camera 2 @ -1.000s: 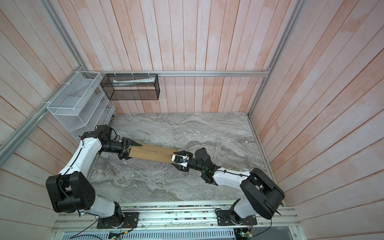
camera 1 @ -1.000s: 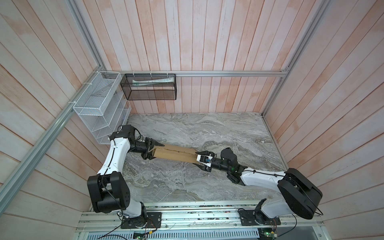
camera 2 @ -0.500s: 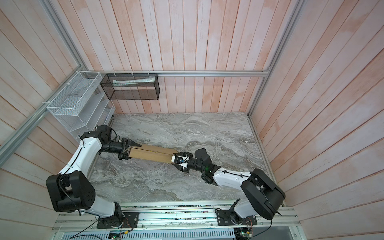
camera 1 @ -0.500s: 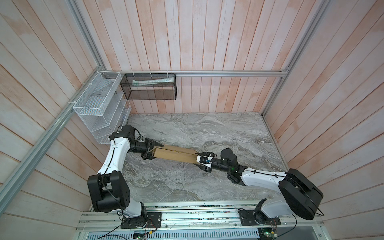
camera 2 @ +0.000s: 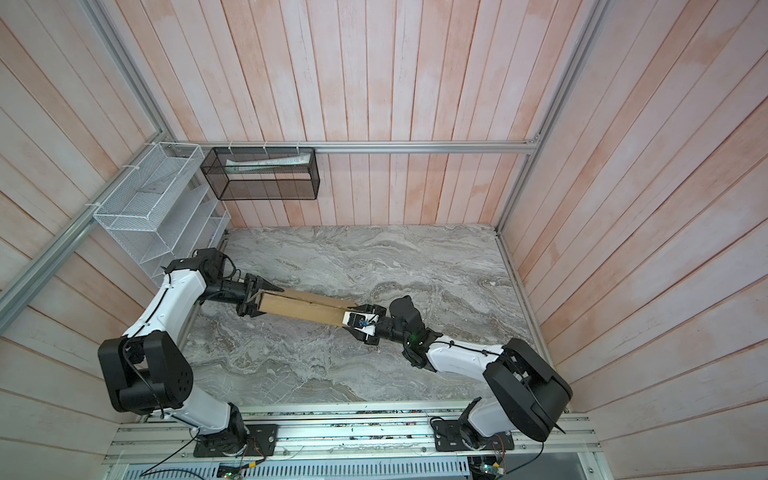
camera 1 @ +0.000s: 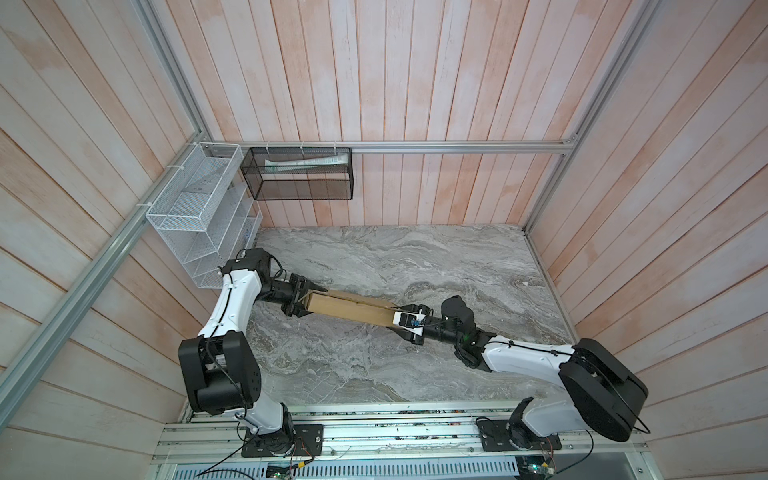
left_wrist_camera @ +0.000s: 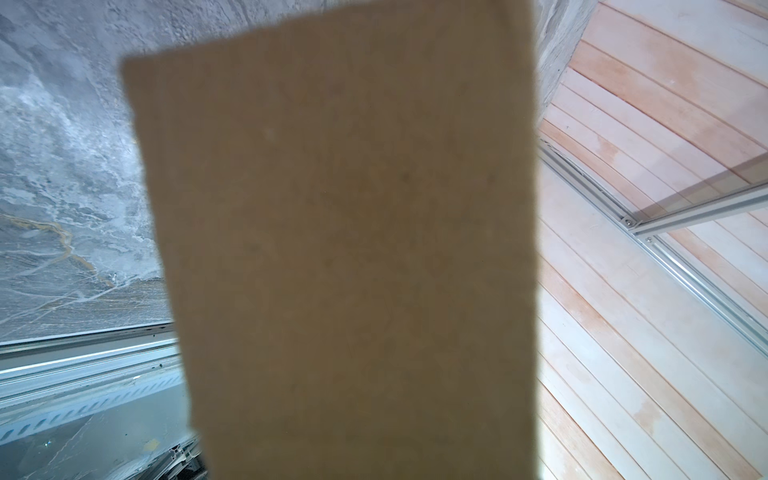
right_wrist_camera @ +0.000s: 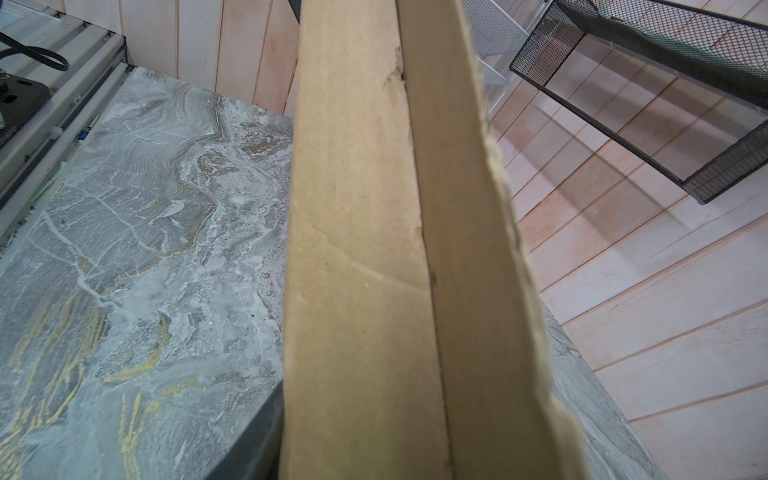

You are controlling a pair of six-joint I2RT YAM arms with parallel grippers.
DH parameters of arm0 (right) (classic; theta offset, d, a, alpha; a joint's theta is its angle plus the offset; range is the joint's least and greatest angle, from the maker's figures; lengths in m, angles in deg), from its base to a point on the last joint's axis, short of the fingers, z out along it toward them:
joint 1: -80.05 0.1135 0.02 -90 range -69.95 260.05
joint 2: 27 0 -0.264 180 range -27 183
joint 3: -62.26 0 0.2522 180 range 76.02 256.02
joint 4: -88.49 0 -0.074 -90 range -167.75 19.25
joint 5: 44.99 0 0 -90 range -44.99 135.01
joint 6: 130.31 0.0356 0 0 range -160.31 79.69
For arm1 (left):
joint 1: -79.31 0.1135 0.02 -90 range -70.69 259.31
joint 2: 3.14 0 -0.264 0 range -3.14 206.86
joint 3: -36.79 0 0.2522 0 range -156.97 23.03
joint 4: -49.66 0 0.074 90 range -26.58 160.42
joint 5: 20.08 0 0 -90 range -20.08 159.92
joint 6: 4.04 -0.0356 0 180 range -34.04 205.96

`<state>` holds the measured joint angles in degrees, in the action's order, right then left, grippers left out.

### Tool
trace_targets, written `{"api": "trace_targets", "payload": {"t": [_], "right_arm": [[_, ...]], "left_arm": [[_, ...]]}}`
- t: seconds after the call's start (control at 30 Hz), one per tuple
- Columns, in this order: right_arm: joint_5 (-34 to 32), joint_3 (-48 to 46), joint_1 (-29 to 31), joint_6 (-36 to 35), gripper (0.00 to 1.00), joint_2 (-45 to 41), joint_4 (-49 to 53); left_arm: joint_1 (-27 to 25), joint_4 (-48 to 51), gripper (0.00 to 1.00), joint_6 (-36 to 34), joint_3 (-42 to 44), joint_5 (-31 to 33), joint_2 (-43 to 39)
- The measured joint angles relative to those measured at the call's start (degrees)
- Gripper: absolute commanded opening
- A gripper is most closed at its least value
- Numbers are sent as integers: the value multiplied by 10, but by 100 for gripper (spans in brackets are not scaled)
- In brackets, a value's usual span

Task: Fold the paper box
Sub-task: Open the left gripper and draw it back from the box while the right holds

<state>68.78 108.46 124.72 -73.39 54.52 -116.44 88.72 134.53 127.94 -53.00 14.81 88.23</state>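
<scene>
Grey veined marble tabletop (camera 1: 374,365) floors a booth with pale pink plank walls (camera 1: 415,83). Over it, in both top views, a long, plain tan corrugated-cardboard paper box (camera 1: 353,308) (camera 2: 303,311) spans from one gripper to the other, folded narrow, with one end between each pair of jaws. Its lower edge hangs clear of the marble.

The left gripper (camera 1: 306,300) (camera 2: 257,304) has its dark jaws on either side of the box's end, clamped on it. The right gripper (camera 1: 395,321) (camera 2: 348,320) straddles the opposite end, but its white camera housing covers much of the jaws. Whether they press the cardboard or stand just off it cannot be told.

Only the right wrist view shows part of a finger. The left wrist view gives the paper box (left_wrist_camera: 345,249) only as a blurred brown panel, cut off by the frame. The right wrist view looks along the paper box (right_wrist_camera: 353,249): two walls meeting at a crease, the outer edge ragged, running away from the jaws toward a black wire-mesh basket (right_wrist_camera: 665,83) on the wall.
</scene>
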Motion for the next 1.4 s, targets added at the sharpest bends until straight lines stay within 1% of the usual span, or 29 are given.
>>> {"api": "trace_targets", "payload": {"t": [0.73,1.03,1.4], "right_arm": [[-28,0,0,0,49,-30,55],[-37,-9,0,0,49,-54,75],[-55,-23,-1,2,48,-88,104]], "left_arm": [[0,-20,60,-1,-38,28,36],[0,-31,60,9,-38,31,38],[4,-41,60,11,-64,40,54]]}}
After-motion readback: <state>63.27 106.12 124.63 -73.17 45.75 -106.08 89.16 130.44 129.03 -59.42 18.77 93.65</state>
